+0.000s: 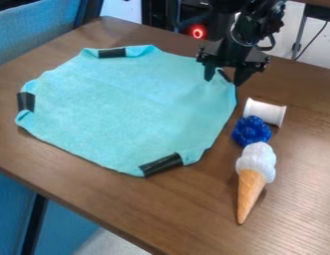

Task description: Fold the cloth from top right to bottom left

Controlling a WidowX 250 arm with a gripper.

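Hand [224,78] with fingers spread apart around top-right corner of teal cloth [127,104], cloth mostly flat on brown surface [194,214], toy ice cream cone [251,189] just off its right side.

Room runs over the cloth [127,107]; the white spool [265,111], blue cluster [251,130] and ice-cream cone [253,172] obstruct beside it.

No writing, label, brand, number or sign can be read.
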